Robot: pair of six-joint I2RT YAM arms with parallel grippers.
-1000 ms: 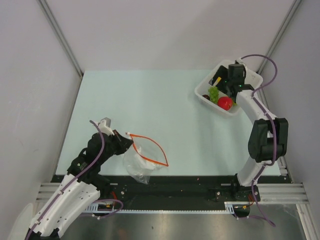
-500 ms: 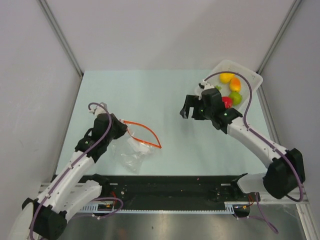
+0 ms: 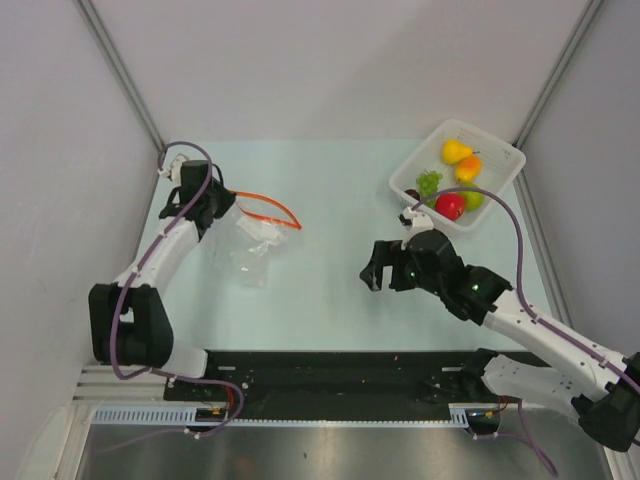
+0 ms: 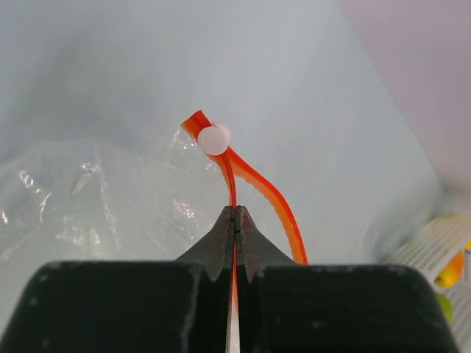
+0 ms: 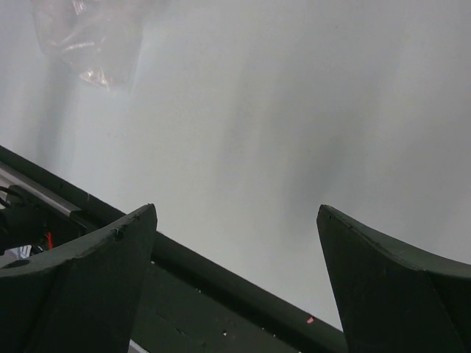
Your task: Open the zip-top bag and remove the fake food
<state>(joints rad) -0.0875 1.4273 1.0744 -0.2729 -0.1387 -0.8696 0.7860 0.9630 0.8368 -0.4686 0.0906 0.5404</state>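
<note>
- Orange-red zip strip (image 4: 254, 184) is pinched in the fully closed left gripper (image 4: 234, 213); the zip-top bag (image 3: 245, 250) lies slack just beside it, apparently emptied.
- Glossy fake food (image 3: 455, 185) sits in the white basket (image 3: 505, 160), well beyond the right gripper (image 3: 384, 272); its jaws stand wide, holding nothing; probably only letting go of the bag remains.
- Since a second ago, the right gripper has left the basket; the left has carried the bag farther out.
</note>
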